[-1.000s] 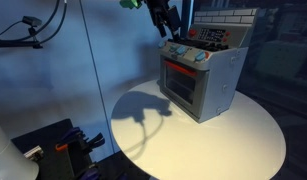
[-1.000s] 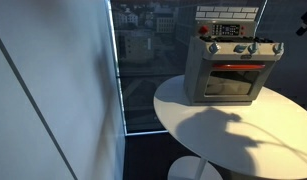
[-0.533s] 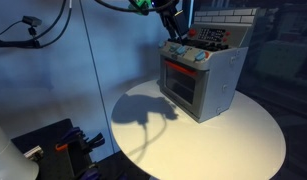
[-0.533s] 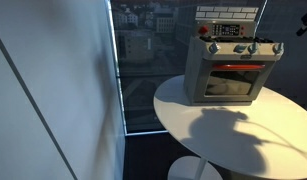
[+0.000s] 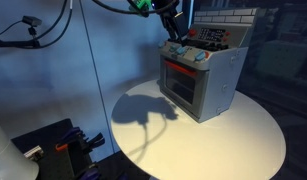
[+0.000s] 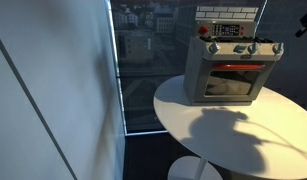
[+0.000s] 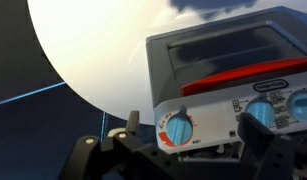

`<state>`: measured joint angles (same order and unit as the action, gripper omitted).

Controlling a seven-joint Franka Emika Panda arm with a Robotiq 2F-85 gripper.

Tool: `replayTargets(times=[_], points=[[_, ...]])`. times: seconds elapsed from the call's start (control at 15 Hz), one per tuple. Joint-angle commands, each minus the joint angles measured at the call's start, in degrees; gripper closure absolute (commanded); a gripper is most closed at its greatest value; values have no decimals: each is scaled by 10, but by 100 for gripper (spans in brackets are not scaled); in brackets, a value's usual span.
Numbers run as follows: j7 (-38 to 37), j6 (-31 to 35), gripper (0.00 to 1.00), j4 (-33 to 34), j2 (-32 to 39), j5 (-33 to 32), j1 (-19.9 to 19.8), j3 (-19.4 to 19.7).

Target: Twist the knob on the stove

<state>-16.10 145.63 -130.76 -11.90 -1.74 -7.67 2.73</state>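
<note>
The stove is a small grey toy oven with a red-handled glass door, standing on a round white table; it also shows in an exterior view. In the wrist view its front panel fills the right part of the frame, with a pale blue knob ringed in red and a second blue knob beside it. My gripper is open, its dark fingers on either side of the first knob and apart from it. In an exterior view the gripper hangs just above the knob row.
The table stands by a tall window with a blue wall beside it. Dark equipment with cables sits on the floor near the table's edge. A brick-patterned panel rises behind the stove.
The gripper has shifted slightly sideways toward the stove's knob row over the last second, then held still. The stove has not moved.
</note>
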Motion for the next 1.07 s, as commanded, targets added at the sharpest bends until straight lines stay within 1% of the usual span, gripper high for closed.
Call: replayTargets(times=[0.0, 0.27, 0.67, 1.0], points=[[-2, 6, 0, 4, 7, 12, 1, 5], [-3, 18, 0, 11, 18, 34, 3, 8], [-7, 58, 0, 22, 44, 62, 2, 14], [-16, 104, 0, 24, 66, 62, 1, 18]])
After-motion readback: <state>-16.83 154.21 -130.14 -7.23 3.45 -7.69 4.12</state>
